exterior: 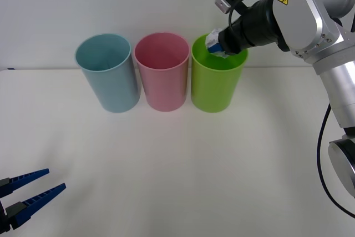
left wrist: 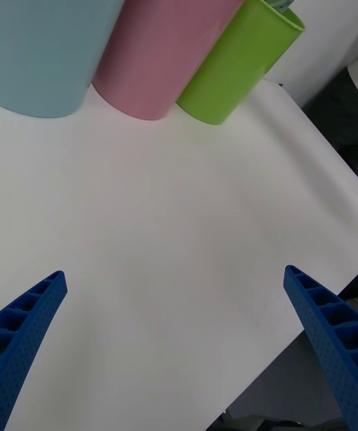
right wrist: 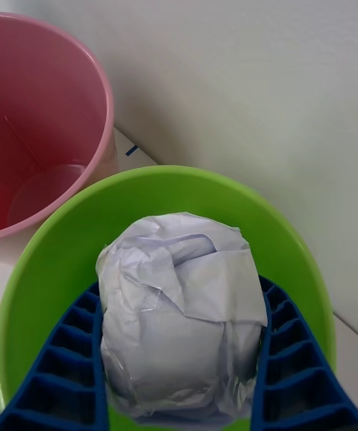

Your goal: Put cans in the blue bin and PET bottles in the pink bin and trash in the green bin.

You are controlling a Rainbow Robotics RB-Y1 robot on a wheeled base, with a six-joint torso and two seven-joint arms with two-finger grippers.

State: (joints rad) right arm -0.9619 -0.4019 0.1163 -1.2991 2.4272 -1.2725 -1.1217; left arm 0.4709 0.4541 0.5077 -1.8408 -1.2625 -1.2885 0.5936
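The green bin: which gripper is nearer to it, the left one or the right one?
Right. The right gripper is letting go of the trash over the open mouth of the green bin. The left gripper is open, far off at the table's near left edge.

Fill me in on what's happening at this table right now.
The right gripper is opening to let go of the trash, a crumpled whitish plastic wad, over the mouth of the green bin, not yet released. The pink bin stands next to the green one, and the blue bin beyond that, all three upright in a row on the table. The left gripper waits open at the near left edge of the table.
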